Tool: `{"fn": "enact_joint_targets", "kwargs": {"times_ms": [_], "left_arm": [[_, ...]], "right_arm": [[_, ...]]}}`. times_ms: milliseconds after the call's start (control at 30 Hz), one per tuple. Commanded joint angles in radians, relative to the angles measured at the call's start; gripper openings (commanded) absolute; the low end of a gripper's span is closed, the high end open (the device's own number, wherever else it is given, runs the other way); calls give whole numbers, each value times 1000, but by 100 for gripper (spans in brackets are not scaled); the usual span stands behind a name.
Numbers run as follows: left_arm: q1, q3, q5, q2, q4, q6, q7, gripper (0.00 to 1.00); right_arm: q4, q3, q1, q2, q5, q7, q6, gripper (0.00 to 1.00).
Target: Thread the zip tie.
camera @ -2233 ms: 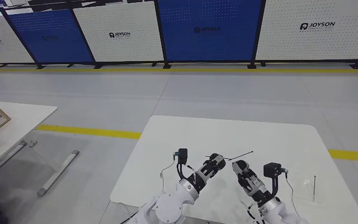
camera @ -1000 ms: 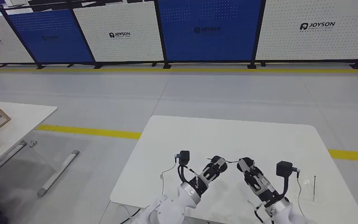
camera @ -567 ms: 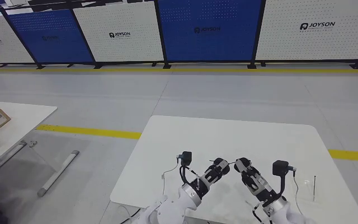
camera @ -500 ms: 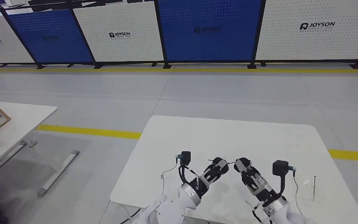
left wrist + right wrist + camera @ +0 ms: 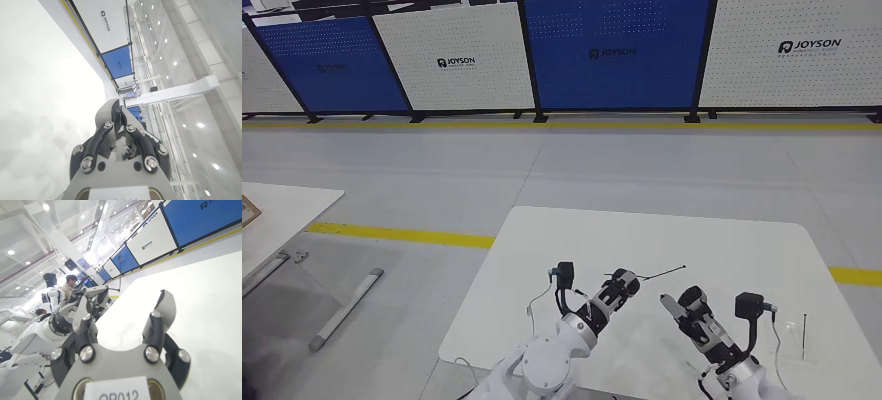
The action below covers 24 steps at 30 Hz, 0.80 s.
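Note:
My left gripper (image 5: 620, 283) is shut on a thin black zip tie (image 5: 657, 273), whose free end sticks out to the right above the white table (image 5: 642, 235). The left wrist view shows the zip tie (image 5: 119, 118) pinched between the pads of the left gripper (image 5: 118, 108). My right gripper (image 5: 689, 298) is open and empty, a short way from the tie's free end, toward the near edge. From the right wrist, the right gripper (image 5: 122, 302) stands wide open over the table (image 5: 198, 291). Beyond it is the left gripper (image 5: 98, 293), with the zip tie (image 5: 119, 283) curving up from it.
A second black zip tie (image 5: 804, 335) lies on the table near its right edge. The far half of the table is bare white surface. Blue and white partition panels (image 5: 617, 55) stand across the floor behind.
The two grippers, close together half a second ago, have drawn apart. The left one moved left and away with the tie, the right one back toward the near edge. The tie's tail now shows free.

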Motion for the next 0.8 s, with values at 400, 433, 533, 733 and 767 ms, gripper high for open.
{"fn": "enact_joint_targets", "kwargs": {"times_ms": [400,433,533,733,767], "left_arm": [[3,-17,-34,-1,-2,1,12,0],[4,-26,-72,-4,-3,3,26,0],[3,-43,-136,-9,-6,-3,60,0],[18,-49,-172,-9,-24,-4,36,0],[18,-48,-171,-9,-25,1,26,0]], "right_arm": [[10,0,14,-1,2,27,34,100],[9,5,13,-2,-13,14,43,100],[11,8,11,-2,-81,-8,84,100],[25,-63,65,-11,-255,41,204,100],[25,-68,70,-12,-261,42,213,100]]}}
